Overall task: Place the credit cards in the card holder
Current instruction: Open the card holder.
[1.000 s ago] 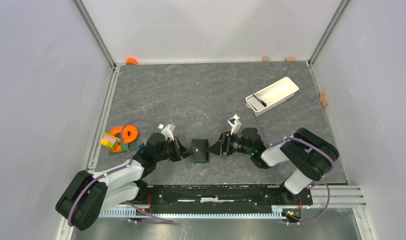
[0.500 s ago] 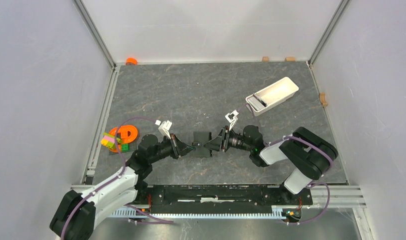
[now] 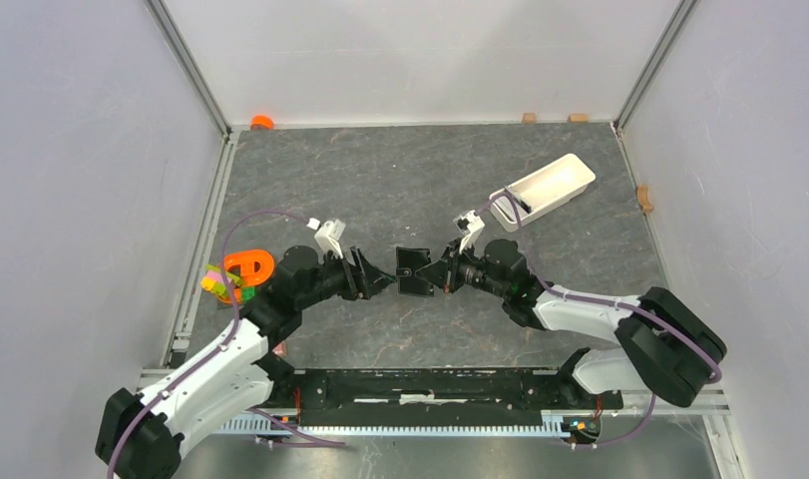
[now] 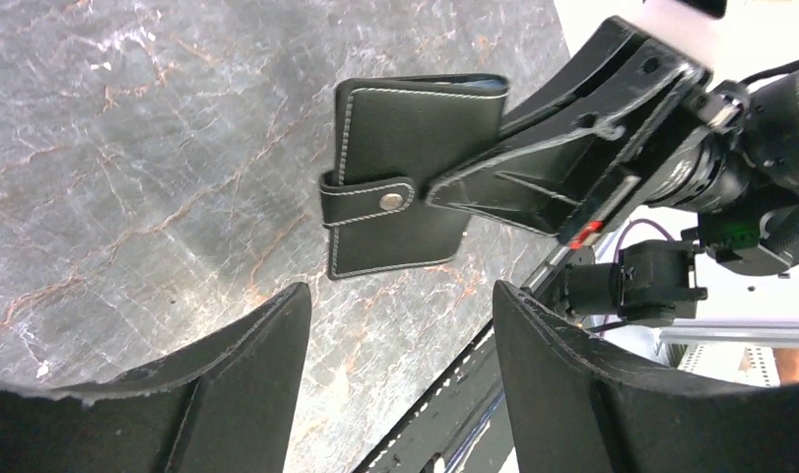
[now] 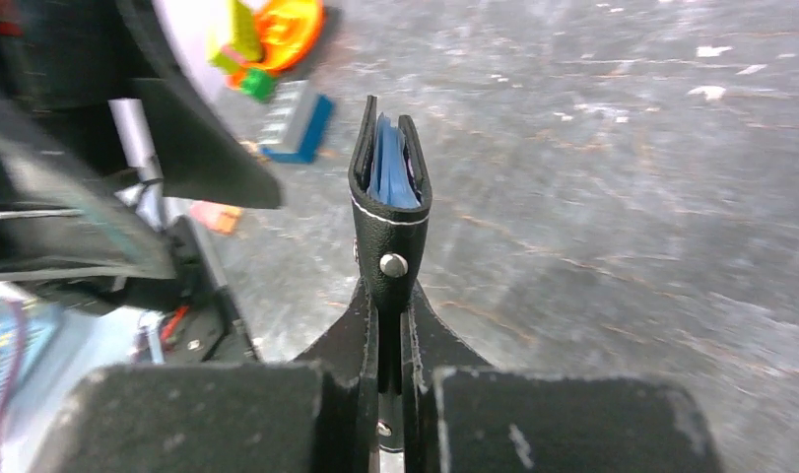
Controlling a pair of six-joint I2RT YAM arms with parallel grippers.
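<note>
Card holder, snapped shut around a blue card, is held over the table's middle, pinched edge-on by the right gripper, likely for carrying; the left gripper gapes wide just beside it, not touching

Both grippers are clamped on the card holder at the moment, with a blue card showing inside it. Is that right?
Not quite. Only the right gripper is clamped on the card holder. The left gripper stands open and apart from it, as the left wrist view shows. The blue card does show inside the holder.
</note>
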